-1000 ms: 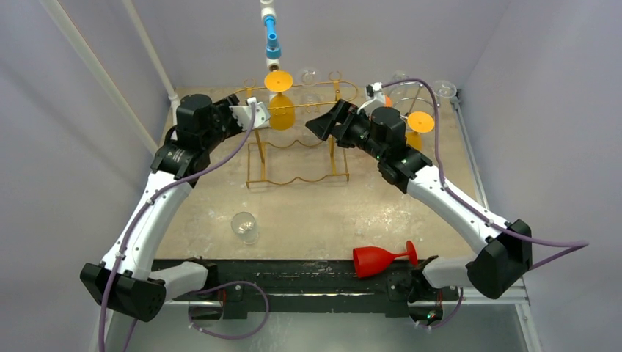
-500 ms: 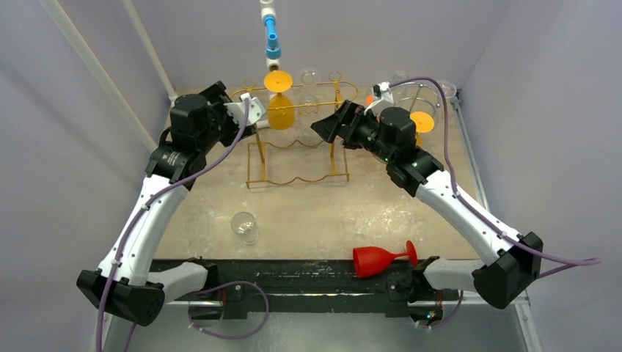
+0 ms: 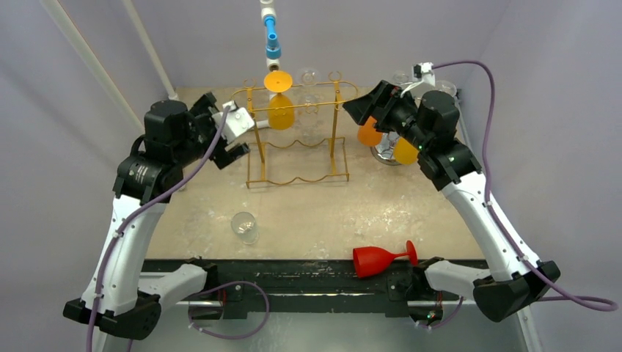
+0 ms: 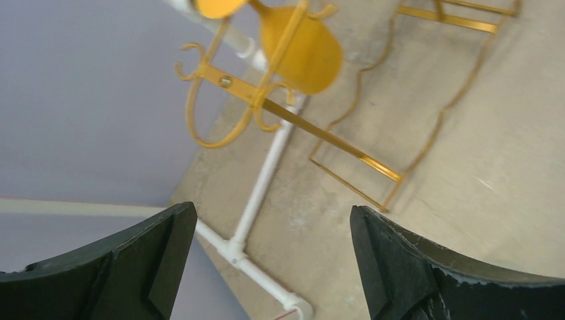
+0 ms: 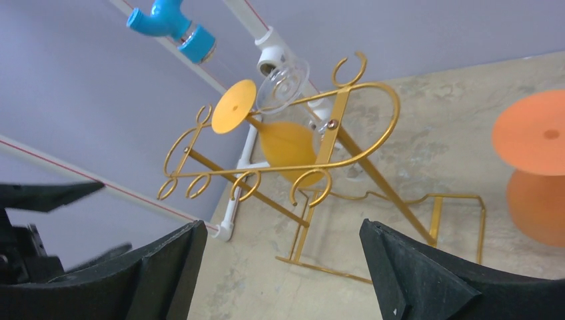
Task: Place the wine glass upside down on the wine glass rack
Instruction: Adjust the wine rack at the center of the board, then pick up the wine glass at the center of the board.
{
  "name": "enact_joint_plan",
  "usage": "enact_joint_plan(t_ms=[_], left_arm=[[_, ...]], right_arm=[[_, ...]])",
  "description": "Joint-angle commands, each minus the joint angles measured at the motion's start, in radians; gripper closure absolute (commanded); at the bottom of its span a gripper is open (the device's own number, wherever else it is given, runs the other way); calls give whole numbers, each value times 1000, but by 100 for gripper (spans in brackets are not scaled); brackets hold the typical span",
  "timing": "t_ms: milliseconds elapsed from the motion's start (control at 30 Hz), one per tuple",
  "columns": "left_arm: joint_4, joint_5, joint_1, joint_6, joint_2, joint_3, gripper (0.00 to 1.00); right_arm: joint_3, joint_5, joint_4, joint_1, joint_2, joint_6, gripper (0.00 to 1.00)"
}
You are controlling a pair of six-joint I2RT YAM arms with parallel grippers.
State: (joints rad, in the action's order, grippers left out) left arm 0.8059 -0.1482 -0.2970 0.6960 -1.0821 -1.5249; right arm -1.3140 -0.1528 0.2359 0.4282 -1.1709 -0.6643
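A yellow wine glass hangs upside down, foot up, in the gold wire wine glass rack. A clear glass hangs beside it. My left gripper stands open and empty to the left of the rack, apart from the yellow glass. My right gripper is open and empty too, raised to the right of the rack.
A red wine glass lies on its side at the near edge. A clear glass lies on the table in front of the rack. Orange glasses stand under my right arm. White piping runs along the back-left corner.
My left gripper has opened, let go of the yellow glass and drawn back a little. My right arm has swung right, away from the rack.
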Motion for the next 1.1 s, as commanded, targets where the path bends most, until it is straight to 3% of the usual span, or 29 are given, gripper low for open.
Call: enact_joint_plan(t_ms=[0,100,233,400,767,900,967,1067], left_arm=[[267,-202,-4,37,59,136,9],[293,-217,-4,67,96,252,12],[321,-222,-4,141,137,408,19],[303,-207,-4,165,131,558,22],[178,-215,-4,151,108,714,34],[121,-212,-4,174,125,778,47],[106,-214,-4,192,134,807,54],[110,-238,-4,219,153,827,74]], right_arm=[[-94,-3,32,-45,2,69,6],[-139,22,51,-58,-35,96,15],[-121,12,36,-59,-29,99,19],[-90,1,51,-59,-9,109,19],[-55,-26,75,-59,19,115,14],[-71,-59,89,-60,12,110,2],[-75,-94,91,-62,6,103,1],[-56,-120,70,-65,8,48,1]])
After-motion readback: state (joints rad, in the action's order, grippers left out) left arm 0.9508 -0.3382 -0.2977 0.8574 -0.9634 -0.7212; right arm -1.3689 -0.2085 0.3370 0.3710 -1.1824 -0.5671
